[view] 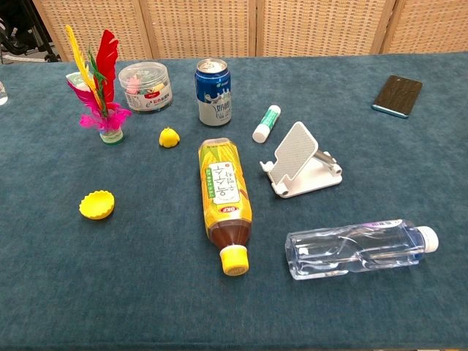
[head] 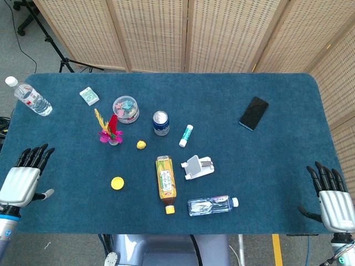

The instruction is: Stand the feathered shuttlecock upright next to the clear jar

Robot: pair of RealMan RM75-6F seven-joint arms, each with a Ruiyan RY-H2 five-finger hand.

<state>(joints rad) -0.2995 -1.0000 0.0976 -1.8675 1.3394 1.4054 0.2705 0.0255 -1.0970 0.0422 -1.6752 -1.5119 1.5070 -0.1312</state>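
Note:
The feathered shuttlecock (head: 108, 131) (view: 100, 93) stands upright on the blue cloth, its red, yellow and pink feathers pointing up. The clear jar (head: 126, 109) (view: 146, 86), filled with small coloured bits, sits just behind and to the right of it, a small gap apart. My left hand (head: 22, 178) hovers at the table's near left corner, fingers spread, holding nothing and far from the shuttlecock. At the near right corner my right hand (head: 331, 201) is open and empty as well. Neither hand shows in the chest view.
A blue can (head: 161, 123), a white tube (head: 186, 135), a small yellow piece (head: 141, 144), a yellow cap (head: 117, 183), a lying tea bottle (head: 166, 177), a white phone stand (head: 198, 166), a lying water bottle (head: 212, 205), a phone (head: 254, 113), a card box (head: 89, 96) and a water bottle (head: 29, 96).

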